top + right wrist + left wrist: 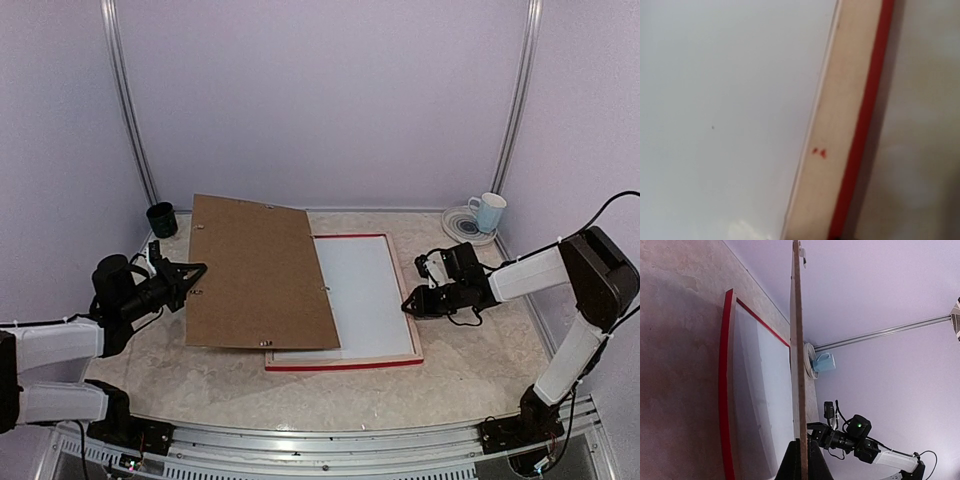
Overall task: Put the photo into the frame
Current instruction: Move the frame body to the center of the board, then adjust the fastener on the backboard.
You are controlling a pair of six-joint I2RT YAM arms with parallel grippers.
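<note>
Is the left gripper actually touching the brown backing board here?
Touching. In the left wrist view the backing board runs edge-on down into the left gripper, its dark fingers pressed against both faces with no gap.

A brown rectangular backing board [262, 272] is gripped by the left claw [197, 272] and tilted over a red-edged wooden picture frame [345, 365] laid on the tabletop [470, 370].

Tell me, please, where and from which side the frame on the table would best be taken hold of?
Probably its long right rail, from above on the right. The frame lies flat, back up, and the backing board held up by the left gripper overhangs its left part; the right rail is bare and looks narrow enough to pinch across, close to the right gripper.
</note>
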